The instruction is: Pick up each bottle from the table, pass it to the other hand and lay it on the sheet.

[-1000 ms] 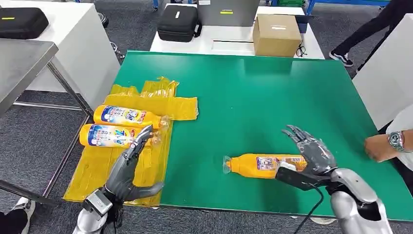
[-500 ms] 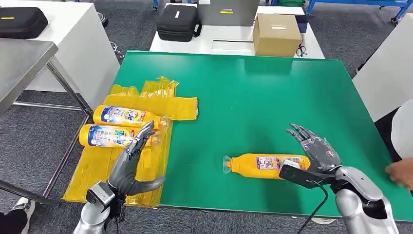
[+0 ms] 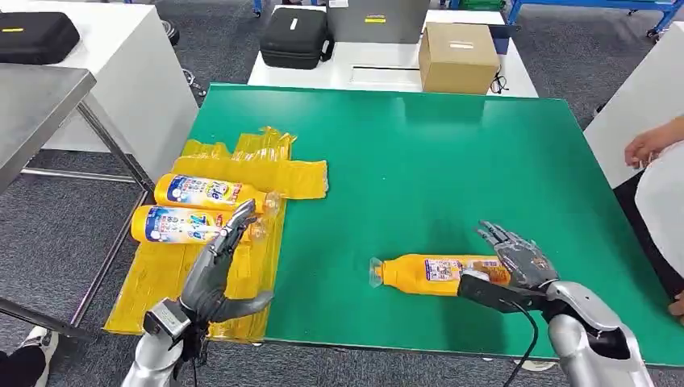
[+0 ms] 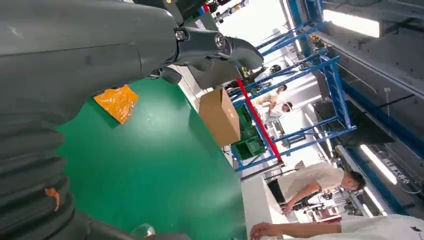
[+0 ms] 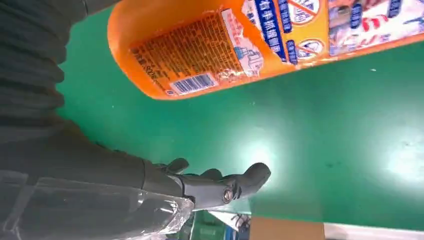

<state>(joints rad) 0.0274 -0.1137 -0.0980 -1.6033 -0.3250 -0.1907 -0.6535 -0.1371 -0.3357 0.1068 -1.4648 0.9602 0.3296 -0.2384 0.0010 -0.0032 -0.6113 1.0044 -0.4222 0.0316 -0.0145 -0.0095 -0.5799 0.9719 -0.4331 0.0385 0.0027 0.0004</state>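
The right hand (image 3: 516, 262) rests spread over the base of the orange bottle (image 3: 431, 274), not yet gripping it. The bottle lies at 5 o'clock on the green worktop (image 3: 419, 153), near the front edge. The left hand (image 3: 216, 270) waits with fingers apart over the yellow sheet (image 3: 266, 165) at 9 o'clock.

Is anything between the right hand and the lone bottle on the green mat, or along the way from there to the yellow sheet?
Nothing visible. The right hand is open at the base end of the bottle, and bare green mat lies between it and the yellow sheet, where two bottles already lie.
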